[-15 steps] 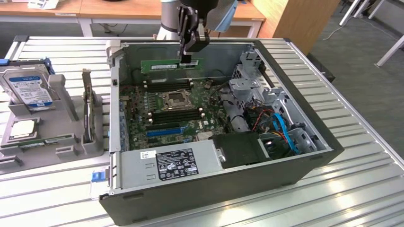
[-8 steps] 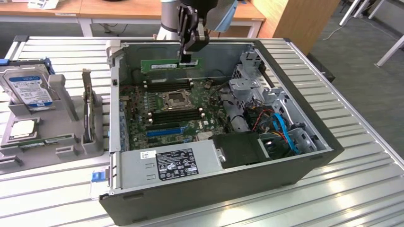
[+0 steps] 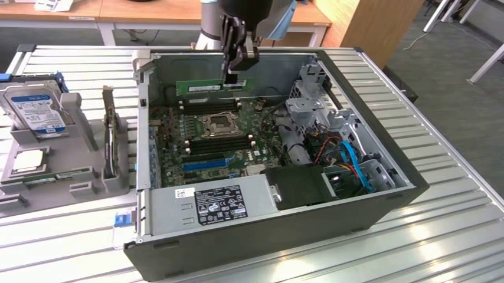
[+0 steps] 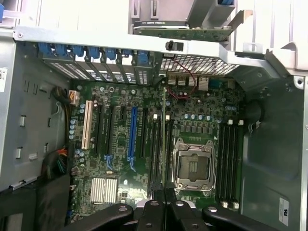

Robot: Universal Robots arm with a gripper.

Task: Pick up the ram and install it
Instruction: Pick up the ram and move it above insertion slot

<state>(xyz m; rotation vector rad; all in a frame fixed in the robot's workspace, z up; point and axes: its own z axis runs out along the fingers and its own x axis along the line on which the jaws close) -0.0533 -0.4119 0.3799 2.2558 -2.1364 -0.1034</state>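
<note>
claw: i see it [image 3: 234, 78] hanging down in the upper middle of the exterior frame, its fingers pinched tight on the ram. in the wrist view [image 4: 165, 211] the two fingers sit close together with the board's thin edge between them.
ram: the green stick [image 3: 206, 86] is held on its long edge, level, gripped near its end on the exterior view's right. the rest reaches out toward the exterior view's left. from the wrist camera i get it edge-on as a thin line [image 4: 165, 144].
ram position: inside the open computer case [image 3: 315, 236], above the motherboard [image 3: 260, 127] near the case's far wall. in the wrist view it runs parallel to the black slots [image 4: 155, 149] beside the processor socket [image 4: 193, 166]. i cannot tell whether its lower edge touches a slot.
board: in the exterior frame the socket [image 3: 219, 124] is in the middle, with black slots [image 3: 216, 143] and a blue slot [image 3: 206, 163] below it.
case front: a grey power supply [image 3: 212, 203] with a black label fills the lower left corner of the case.
left of frame: a hard drive [image 3: 35, 109] stands in a grey holder [image 3: 79, 118], well apart from the claw.
tabletop: slatted metal [image 3: 449, 230], carrying the case and the holder.
</note>
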